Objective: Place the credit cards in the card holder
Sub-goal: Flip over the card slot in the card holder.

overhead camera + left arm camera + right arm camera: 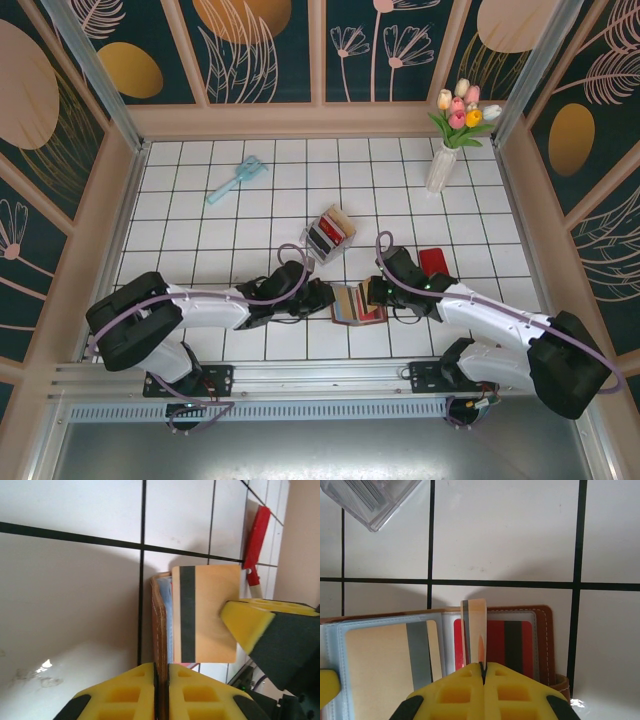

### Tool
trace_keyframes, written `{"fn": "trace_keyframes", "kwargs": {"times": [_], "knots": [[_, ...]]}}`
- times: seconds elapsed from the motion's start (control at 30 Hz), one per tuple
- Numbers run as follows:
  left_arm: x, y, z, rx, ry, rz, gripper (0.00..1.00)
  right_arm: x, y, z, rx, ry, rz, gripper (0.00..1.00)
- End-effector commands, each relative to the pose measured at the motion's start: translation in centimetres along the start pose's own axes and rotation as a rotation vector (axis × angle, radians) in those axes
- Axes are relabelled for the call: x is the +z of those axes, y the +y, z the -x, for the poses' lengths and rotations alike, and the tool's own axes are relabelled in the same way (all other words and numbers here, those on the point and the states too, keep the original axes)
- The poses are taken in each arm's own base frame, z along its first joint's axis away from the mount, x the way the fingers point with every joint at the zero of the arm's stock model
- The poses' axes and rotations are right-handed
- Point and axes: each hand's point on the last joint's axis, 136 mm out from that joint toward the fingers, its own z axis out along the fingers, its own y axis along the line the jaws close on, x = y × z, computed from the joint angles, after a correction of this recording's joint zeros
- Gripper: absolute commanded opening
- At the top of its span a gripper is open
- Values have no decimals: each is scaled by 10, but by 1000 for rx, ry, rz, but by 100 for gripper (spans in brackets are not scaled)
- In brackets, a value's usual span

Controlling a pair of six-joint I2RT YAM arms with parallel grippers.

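The brown card holder (358,305) lies open on the tiles between the two arms. My left gripper (161,666) is shut on its brown leather edge (160,625), seen edge-on. My right gripper (482,665) is shut on a tan credit card (474,627) with a dark stripe, held upright over the holder's right page. The left wrist view shows the same tan card (205,612) flat-on beside the right arm's yellow finger (247,622). One clear sleeve holds a red card (517,645), the sleeve left of it a tan card (385,667). In the top view the left gripper (322,297) and right gripper (383,291) flank the holder.
A clear plastic tray (330,233) with more cards stands just behind the holder; its corner (370,500) is near my left gripper. A red flat scoop (435,262) lies to the right. A blue brush (237,180) and a vase of tulips (443,165) stand further back.
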Motion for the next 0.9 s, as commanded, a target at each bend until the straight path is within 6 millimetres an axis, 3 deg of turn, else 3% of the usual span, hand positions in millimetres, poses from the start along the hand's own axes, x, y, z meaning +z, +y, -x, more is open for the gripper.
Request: {"fn": "trace_keyframes", "kwargs": {"times": [0.0, 0.17, 0.3, 0.6, 0.87], "knots": [[-8, -26, 1, 4, -13, -128, 10, 3, -16, -12, 9, 43, -77, 0], [-6, -22, 5, -1, -33, -107, 0, -19, 9, 19, 35, -50, -11, 0], [-7, -23, 8, -24, -56, -129, 0, -44, 41, 42, 70, -181, 149, 0], [-5, -27, 9, -65, -57, -172, 0, -61, 81, 39, 79, -309, 209, 0], [-1, -30, 8, -71, -47, -177, 0, -56, 87, 34, 58, -315, 165, 0]]}}
